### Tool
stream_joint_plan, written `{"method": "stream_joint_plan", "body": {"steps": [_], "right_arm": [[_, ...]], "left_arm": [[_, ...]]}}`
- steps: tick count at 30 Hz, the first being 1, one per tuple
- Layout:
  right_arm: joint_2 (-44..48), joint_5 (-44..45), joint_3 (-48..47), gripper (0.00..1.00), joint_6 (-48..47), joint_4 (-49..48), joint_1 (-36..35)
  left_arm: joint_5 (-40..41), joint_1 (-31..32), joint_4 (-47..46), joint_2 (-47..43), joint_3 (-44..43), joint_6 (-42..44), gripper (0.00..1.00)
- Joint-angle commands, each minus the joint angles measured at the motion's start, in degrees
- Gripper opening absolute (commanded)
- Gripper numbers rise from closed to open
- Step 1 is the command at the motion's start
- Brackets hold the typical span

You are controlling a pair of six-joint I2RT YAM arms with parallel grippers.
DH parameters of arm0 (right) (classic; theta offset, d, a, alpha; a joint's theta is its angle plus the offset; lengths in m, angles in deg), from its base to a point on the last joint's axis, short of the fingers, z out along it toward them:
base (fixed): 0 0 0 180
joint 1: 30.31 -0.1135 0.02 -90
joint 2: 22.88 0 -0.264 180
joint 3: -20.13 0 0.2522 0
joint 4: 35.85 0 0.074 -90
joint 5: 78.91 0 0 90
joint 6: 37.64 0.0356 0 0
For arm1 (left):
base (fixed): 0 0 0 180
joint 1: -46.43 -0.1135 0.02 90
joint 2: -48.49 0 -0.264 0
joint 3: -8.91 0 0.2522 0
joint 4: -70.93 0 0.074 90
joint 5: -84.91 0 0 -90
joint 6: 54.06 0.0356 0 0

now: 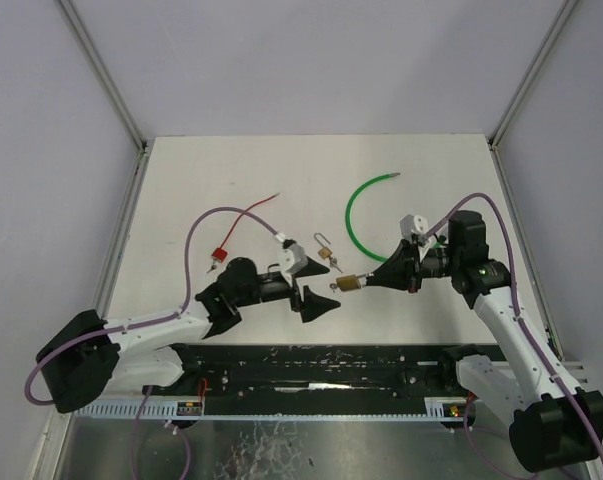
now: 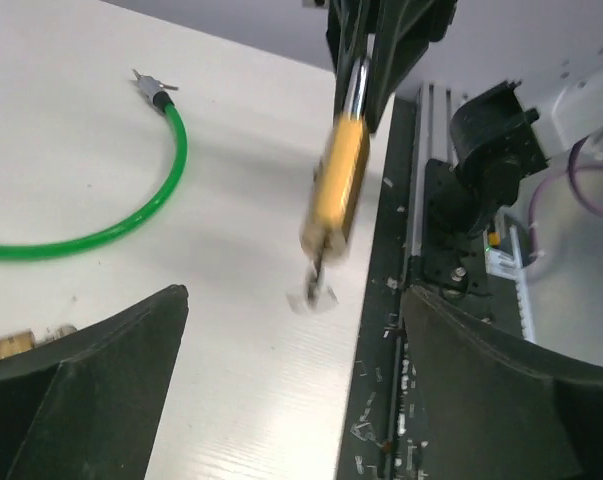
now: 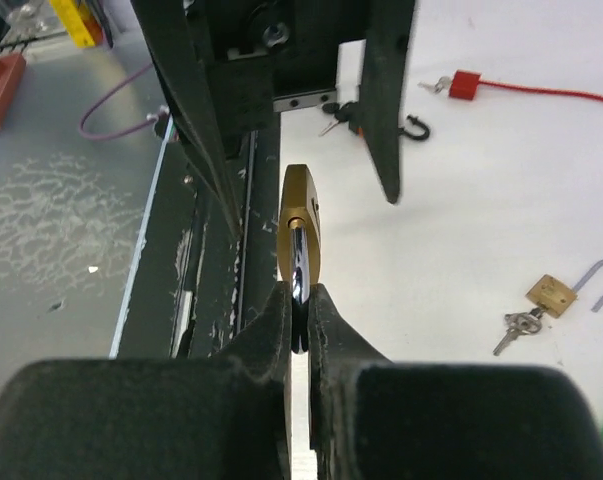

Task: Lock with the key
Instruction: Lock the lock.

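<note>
A brass padlock point(image 3: 299, 235) hangs above the table by its steel shackle, with my right gripper point(image 3: 299, 312) shut on that shackle. The left wrist view shows the padlock point(image 2: 339, 185) blurred, with a key point(image 2: 314, 290) sticking out of its underside. My left gripper point(image 2: 291, 390) is open, its dark fingers point(image 2: 101, 390) spread wide on either side below the key and touching nothing. From above, the left gripper point(image 1: 316, 283) faces the padlock point(image 1: 349, 285) and the right gripper point(image 1: 365, 282) across a small gap.
A second brass padlock point(image 1: 324, 252) with an open shackle and a bunch of keys point(image 3: 516, 325) lies just behind. A green cable loop point(image 1: 364, 215) lies at the back right, a red cable lock point(image 1: 219, 255) to the left. The black base rail point(image 1: 321, 365) runs along the near edge.
</note>
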Motion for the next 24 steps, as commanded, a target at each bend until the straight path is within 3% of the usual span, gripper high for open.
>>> {"method": "stream_joint_plan", "body": {"steps": [1,5,10,17,24], "right_arm": [[2.9,-7.9,0.1,0.0,15.5,-15.2,2.2],[3.2,-8.7,0.7,0.0,19.1,-18.1,3.1],[3.0,-9.3,0.8,0.0,19.6,-17.9,3.5],[2.8,-9.8,1.0,0.0,19.8,-17.9,3.5],[2.8,-9.9,1.2,0.0,19.9,-18.0,3.5]], "left_arm": [[7.5,-1.0,-27.8,-6.8,10.4,-9.9,0.89],[5.4,-1.1,-28.0,-10.5,13.3,-11.4,0.88],[2.4,-1.1,-33.4,-9.1,14.6,-13.2,0.85],[-1.6,-1.1,-29.3,-3.2,7.9,-12.8,0.67],[-3.4,-0.9,-31.6,1.4,5.3,-14.7,0.64]]}}
